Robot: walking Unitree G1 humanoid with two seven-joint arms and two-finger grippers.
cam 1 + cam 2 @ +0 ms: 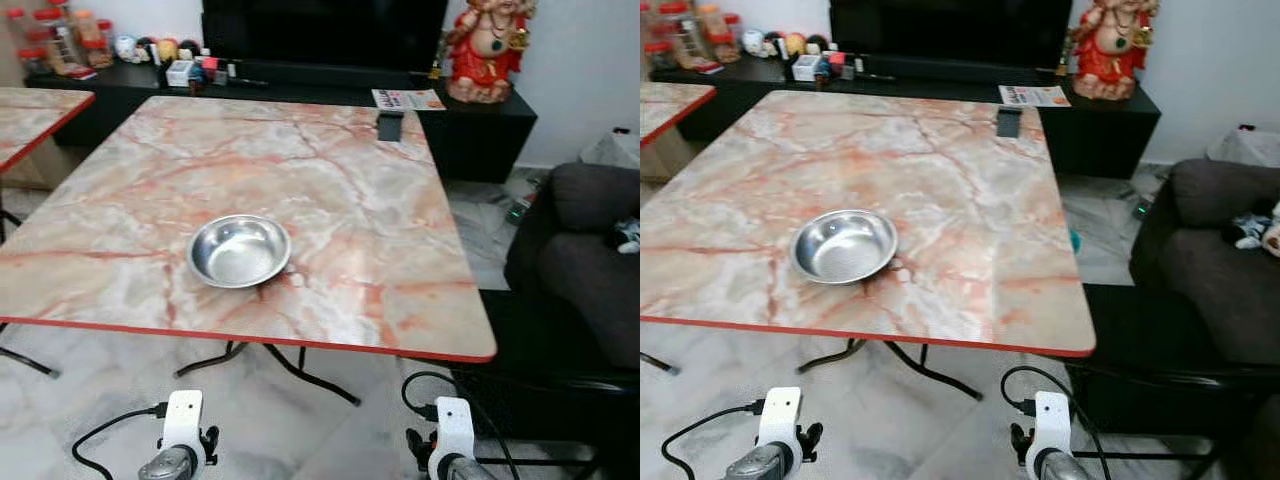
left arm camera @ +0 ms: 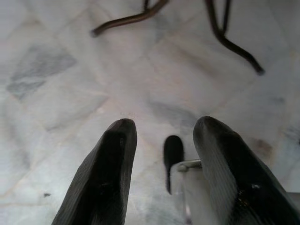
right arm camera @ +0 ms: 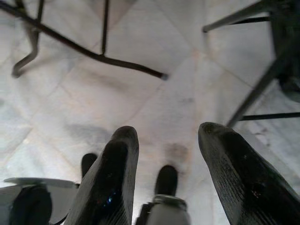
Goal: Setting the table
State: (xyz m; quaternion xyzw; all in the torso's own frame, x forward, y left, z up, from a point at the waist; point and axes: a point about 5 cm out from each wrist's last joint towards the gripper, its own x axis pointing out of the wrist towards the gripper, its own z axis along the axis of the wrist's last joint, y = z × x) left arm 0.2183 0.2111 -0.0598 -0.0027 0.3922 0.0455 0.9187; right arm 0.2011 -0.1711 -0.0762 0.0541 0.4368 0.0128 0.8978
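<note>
**Steel bowl and small dark object on the marble-look table, both arms hanging low**

You are looking down at a square folding table with a pink-and-cream marble pattern and a red rim. A shallow stainless steel bowl sits upright on it, near the edge closest to you and a little toward your left. At the far edge lies a small dark phone-like object; you cannot tell exactly what it is.

Both your arms hang below the tabletop, over a pale marble floor. Your left gripper points down at the floor tiles, its two black fingers spread apart with nothing between them. Your right gripper does the same, fingers apart and empty, with the table's black metal legs ahead of it.

Beyond the table stands a low black cabinet carrying a dark television screen, a red and gold figurine, a leaflet, and a cluster of jars and small items at its left end. A dark sofa sits to your right. The corner of a second matching table shows at your left.
</note>
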